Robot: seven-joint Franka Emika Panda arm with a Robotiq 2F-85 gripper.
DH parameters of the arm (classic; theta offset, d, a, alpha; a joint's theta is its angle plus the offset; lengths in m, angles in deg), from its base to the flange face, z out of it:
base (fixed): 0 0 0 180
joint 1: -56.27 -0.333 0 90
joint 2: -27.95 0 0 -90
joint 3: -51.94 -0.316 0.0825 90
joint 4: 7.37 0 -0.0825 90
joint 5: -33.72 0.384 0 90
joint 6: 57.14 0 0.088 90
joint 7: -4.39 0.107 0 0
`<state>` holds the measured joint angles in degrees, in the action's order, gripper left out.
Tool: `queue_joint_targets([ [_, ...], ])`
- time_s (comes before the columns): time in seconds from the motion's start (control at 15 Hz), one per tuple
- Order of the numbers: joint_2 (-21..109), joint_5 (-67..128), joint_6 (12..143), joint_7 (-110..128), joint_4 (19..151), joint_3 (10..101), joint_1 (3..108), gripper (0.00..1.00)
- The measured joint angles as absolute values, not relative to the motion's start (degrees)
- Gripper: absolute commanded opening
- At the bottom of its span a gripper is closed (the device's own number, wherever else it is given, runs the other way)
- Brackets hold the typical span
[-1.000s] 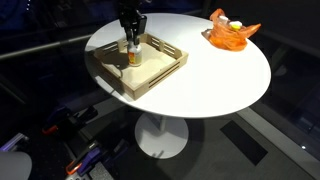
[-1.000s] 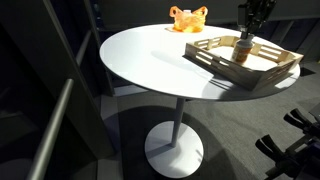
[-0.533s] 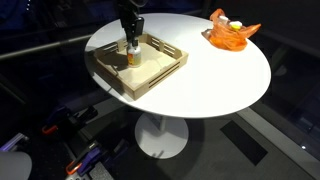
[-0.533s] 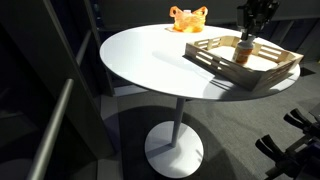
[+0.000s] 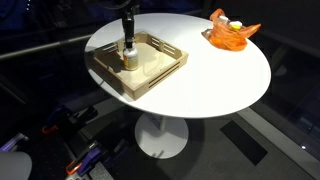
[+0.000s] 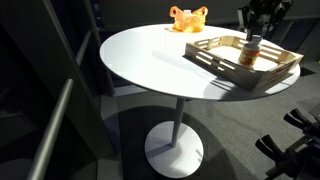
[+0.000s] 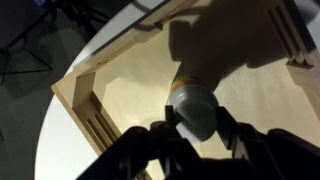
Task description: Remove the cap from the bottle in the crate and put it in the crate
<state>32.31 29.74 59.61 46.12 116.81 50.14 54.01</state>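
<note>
Can't tell how the jaws stand at the bottle (image 5: 128,57) in the crate (image 5: 157,78).

One crate (image 5: 108,76), one bottle (image 5: 129,58), one table (image 5: 220,80)

Gripper cropped, wrist view smeared

In both exterior views the arm ran off the top edge. Only the gripper (image 5: 128,27) showed above the bottle (image 5: 129,57) in the crate (image 5: 158,78), and it was too small to tell how its jaws stood. In the wrist view the fingers (image 7: 135,158) were dark blurs cut by the bottom edge, and the bottle's white top (image 7: 193,108) was smeared. The orange thing (image 5: 231,32) near the far edge of the tabletop (image 5: 220,90) was a plastic bag.
</note>
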Motion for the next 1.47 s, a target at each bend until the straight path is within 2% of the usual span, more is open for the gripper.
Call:
queue_joint_targets([
  [0.47, 32.18, 29.62, 59.65, 46.56, 116.93, 50.07, 53.96, 0.19],
  [1.47, 30.04, 27.4, 75.99, 6.17, 120.09, 49.99, 53.58, 0.19],
])
